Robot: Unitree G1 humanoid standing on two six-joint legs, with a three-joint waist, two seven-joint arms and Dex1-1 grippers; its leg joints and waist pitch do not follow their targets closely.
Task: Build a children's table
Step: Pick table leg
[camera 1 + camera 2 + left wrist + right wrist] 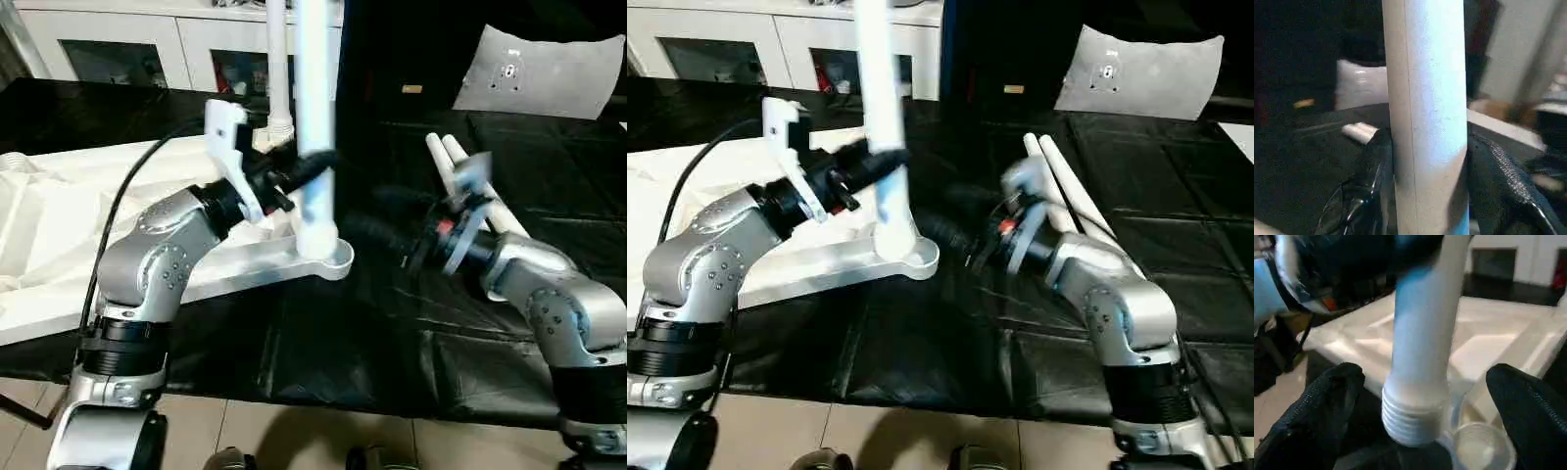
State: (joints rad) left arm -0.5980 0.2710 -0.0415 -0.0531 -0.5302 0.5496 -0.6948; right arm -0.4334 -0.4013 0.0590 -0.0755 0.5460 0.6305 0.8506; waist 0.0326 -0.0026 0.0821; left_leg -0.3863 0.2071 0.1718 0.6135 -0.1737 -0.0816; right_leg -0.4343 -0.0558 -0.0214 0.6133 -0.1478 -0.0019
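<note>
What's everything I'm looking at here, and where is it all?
Table top: one, white, lying ribbed side up on the left of the black surface.
Leg in hand: one, white, upright over the near corner socket, threaded end just above it.
Standing leg: one, white, upright at the far corner.
Spare legs: two, white, lying side by side on the right.
Work surface: one, black, padded.
Cabinets: white, behind.
Left hand: black fingers gripping the upright leg.
Right hand: open, fingers either side of the leg's threaded end.

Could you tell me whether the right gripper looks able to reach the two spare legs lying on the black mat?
Probably yes: the spare legs lie uncovered just behind the open right gripper, with nothing lying across them.
</note>
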